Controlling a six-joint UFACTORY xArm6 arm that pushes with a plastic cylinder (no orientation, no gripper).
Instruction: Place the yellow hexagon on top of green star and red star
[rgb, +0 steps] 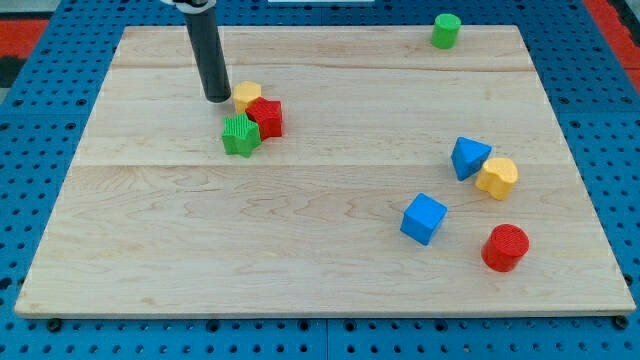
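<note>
The yellow hexagon (246, 95) lies in the upper left part of the board, touching the top edge of the red star (267, 117). The green star (240, 135) sits just below and left of the red star, touching it. My tip (217, 99) is at the end of the dark rod, just left of the yellow hexagon and above the green star, very close to the hexagon or touching it.
A green cylinder (446, 30) stands at the board's top edge on the right. A blue triangular block (468, 157) touches a yellow block (497, 177) at the right. A blue cube (424, 218) and a red cylinder (504, 247) lie lower right. The wooden board (300, 250) rests on a blue pegboard.
</note>
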